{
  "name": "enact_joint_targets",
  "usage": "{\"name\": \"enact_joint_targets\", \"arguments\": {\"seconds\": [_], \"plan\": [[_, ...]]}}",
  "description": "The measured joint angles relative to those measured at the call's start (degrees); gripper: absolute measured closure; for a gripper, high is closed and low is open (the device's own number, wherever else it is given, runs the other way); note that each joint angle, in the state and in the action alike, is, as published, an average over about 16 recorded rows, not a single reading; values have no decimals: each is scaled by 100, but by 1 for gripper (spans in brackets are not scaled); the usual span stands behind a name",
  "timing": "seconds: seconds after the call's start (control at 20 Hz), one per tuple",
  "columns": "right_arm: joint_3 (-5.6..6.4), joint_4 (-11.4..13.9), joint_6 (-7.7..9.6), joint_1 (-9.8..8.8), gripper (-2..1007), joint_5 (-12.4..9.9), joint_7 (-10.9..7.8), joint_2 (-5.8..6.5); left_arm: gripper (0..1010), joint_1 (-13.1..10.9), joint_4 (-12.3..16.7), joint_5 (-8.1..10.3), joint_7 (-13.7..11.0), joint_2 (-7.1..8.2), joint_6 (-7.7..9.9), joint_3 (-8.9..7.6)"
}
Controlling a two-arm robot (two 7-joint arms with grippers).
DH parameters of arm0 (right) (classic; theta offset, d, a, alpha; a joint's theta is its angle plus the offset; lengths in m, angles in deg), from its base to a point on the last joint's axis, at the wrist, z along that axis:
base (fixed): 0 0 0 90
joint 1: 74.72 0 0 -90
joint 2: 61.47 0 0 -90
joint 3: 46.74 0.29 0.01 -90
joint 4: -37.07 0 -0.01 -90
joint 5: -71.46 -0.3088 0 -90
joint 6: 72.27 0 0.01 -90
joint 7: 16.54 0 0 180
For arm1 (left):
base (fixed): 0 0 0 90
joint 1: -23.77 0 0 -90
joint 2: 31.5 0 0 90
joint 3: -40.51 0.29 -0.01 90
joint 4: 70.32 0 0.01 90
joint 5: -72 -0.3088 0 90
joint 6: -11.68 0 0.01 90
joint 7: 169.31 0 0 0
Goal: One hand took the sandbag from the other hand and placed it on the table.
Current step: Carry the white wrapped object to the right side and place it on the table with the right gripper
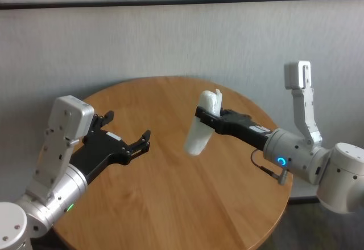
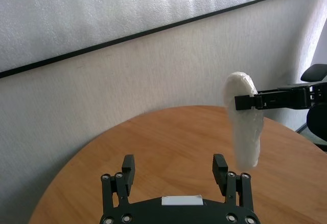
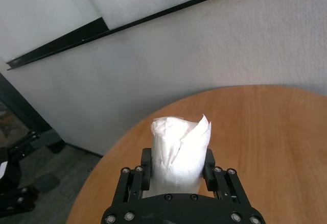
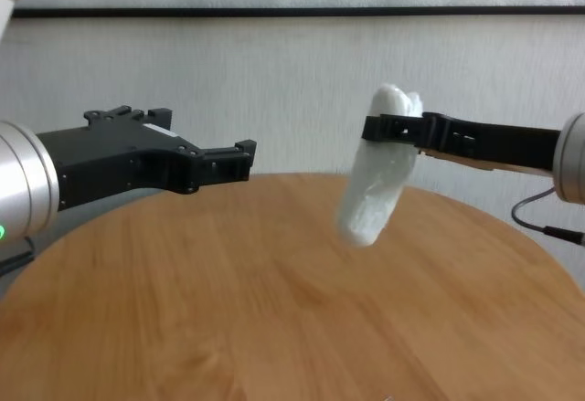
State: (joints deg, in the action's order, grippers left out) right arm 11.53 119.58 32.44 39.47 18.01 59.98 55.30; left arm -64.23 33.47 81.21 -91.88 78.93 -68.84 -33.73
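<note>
- Right gripper (image 1: 206,117): the slim black 2-finger unit on the blue-lit wrist, reaching in from the robot's right above the table (image 1: 170,204). Its fingers are clenched on the sandbag (image 1: 203,126), 1 finger on each side of the pouch.
- Sandbag: a white, wrinkled pouch held in the air, well clear of the wood. The grip sits near its upper end; a short tip stands above the fingers, and the longer part hangs below them, tilted toward the robot's left.
- In the right wrist view, the sandbag (image 3: 181,152) fills the gap between the 2 fingers and rises beyond their tips.
- Left gripper (image 1: 126,131): the bulkier black unit on the green-lit wrist, held over the table's left half. Its jaws are spread wide and hold nothing.
- Relation: the sandbag hangs apart from the left gripper, beyond its fingertips and toward the robot's right; no contact between them shows.
- In the left wrist view, the sandbag's (image 2: 244,119) lower end appears just above 1 fingertip (image 2: 220,164).
</note>
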Motion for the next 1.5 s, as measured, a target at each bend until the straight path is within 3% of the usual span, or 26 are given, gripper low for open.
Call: {"name": "enact_joint_targets", "arguments": {"seconds": [0.95, 1.5], "plan": [[304, -256, 82, -62, 431, 402, -66, 222, 10, 11, -2, 12, -16, 13, -13, 15], [430, -446, 205, -66, 431, 585, -81, 267, 10, 13, -2, 15, -16, 16, -15, 18]]}}
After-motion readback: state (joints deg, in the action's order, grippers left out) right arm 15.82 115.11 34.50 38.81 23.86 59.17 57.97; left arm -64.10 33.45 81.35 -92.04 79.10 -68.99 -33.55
